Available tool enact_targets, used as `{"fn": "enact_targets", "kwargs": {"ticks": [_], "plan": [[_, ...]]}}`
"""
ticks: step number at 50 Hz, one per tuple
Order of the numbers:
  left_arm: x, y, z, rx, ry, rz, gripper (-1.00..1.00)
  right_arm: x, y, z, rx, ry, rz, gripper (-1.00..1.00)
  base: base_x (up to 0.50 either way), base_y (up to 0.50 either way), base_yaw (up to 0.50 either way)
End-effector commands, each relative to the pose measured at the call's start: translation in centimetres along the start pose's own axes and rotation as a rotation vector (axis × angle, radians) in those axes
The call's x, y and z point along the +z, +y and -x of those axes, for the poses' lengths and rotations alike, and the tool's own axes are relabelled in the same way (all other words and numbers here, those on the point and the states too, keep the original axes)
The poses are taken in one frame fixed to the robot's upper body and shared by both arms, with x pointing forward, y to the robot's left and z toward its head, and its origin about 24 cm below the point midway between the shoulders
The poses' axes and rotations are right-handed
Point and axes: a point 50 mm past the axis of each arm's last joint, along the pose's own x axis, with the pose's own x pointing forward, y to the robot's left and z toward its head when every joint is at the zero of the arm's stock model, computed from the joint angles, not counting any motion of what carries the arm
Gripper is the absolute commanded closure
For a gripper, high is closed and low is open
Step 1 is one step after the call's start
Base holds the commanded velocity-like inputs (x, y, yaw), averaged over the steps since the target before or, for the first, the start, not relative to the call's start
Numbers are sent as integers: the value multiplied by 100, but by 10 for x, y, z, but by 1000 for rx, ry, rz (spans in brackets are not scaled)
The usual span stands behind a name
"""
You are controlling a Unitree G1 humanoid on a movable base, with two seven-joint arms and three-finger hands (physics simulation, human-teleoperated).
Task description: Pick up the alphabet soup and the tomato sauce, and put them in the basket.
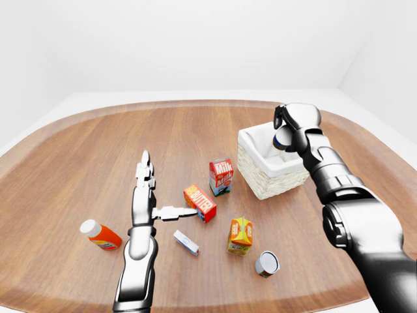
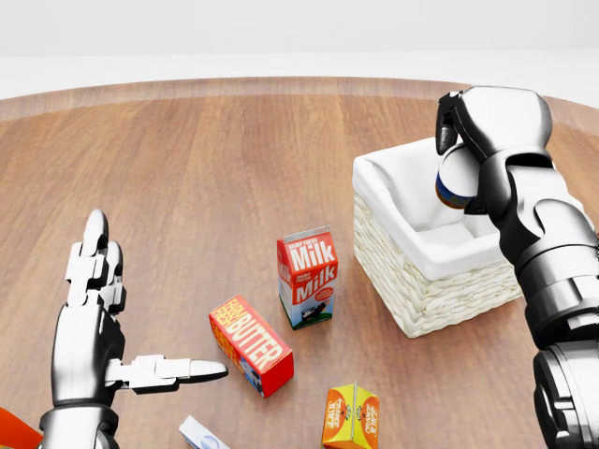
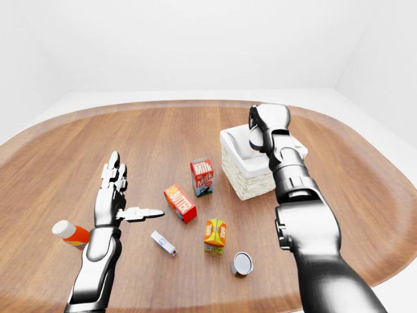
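The right hand (image 2: 487, 126) grips a white, blue-banded cylindrical can (image 2: 456, 180), probably one task can, directly above the white-lined woven basket (image 2: 435, 281), long axis tilted. The left hand (image 2: 94, 323) hovers, fingers spread, empty; a second silver-lidded can (image 1: 266, 263) lies near right.

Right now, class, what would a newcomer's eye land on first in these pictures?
The right hand holds a can above the white-lined wicker basket at the head view's right. At its left the left hand hangs open over the table, beside a butter box and a milk carton.

Both arms showing glossy silver-grey segmented shells, black joints; left hand (image 2: 94, 323) chrome fingers, right hand (image 2: 487, 122) black fingertips.
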Motion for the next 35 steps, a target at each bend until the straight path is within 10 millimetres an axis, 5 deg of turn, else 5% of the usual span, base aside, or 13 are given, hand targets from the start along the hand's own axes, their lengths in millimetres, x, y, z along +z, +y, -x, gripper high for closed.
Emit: {"fn": "enact_targets", "kwargs": {"ticks": [1, 22, 35], "plan": [[3, 3, 1, 5, -12, 21, -100, 6, 0, -2, -2, 8, -36, 100, 0, 0, 0], [3, 3, 1, -1, -12, 22, -100, 19, -10, -9, 18, -6, -95, 100, 0, 0, 0], [3, 3, 1, -4, -13, 23, -100, 16, 4, -5, 92, 42, -53, 100, 0, 0, 0]]}}
